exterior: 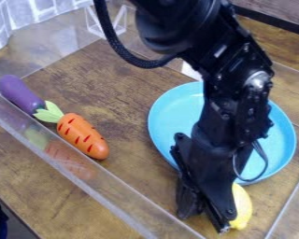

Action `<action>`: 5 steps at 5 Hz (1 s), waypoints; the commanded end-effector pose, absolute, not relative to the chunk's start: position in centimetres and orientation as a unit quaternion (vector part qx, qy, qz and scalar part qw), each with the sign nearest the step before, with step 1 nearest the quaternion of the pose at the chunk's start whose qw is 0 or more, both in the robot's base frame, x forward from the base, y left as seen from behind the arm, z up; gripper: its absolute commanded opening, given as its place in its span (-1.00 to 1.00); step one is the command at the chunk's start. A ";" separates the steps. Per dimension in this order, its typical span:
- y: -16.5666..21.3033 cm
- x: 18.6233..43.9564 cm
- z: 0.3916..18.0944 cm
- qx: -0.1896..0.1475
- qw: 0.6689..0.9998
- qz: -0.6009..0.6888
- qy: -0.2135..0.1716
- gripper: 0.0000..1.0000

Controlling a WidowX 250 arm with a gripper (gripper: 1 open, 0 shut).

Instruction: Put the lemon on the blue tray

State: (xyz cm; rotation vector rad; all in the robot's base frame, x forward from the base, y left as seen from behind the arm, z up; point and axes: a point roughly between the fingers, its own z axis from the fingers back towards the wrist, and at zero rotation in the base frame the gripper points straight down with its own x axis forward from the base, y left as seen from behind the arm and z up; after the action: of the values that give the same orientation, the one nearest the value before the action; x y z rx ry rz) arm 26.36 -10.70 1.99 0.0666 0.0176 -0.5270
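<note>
The lemon (241, 209) is small and bright yellow. It lies on the wooden table at the bottom right, just in front of the blue tray (172, 116), and is mostly hidden by my fingers. My black gripper (216, 211) points straight down, low at the table, and is just left of the lemon. Only the lemon's right side shows past the fingers. The round sky-blue tray sits behind the arm, which covers its middle, and nothing shows on its visible part.
An orange toy carrot (83, 137) and a purple eggplant (18, 91) lie in a row at the left. A clear plastic wall (102, 182) runs along the table's near-left edge. Bare wood lies between the carrot and the tray.
</note>
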 end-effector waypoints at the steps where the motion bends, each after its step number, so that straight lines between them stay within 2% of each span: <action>1: -10.7 27.2 2.8 0.028 0.967 -0.255 -0.011 -1.00; 5: -10.7 27.0 2.8 0.024 0.965 -0.261 -0.001 -1.00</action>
State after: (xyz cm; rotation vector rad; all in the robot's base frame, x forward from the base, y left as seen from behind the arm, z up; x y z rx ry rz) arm 26.10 -10.51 1.96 0.0542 0.0382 -0.5320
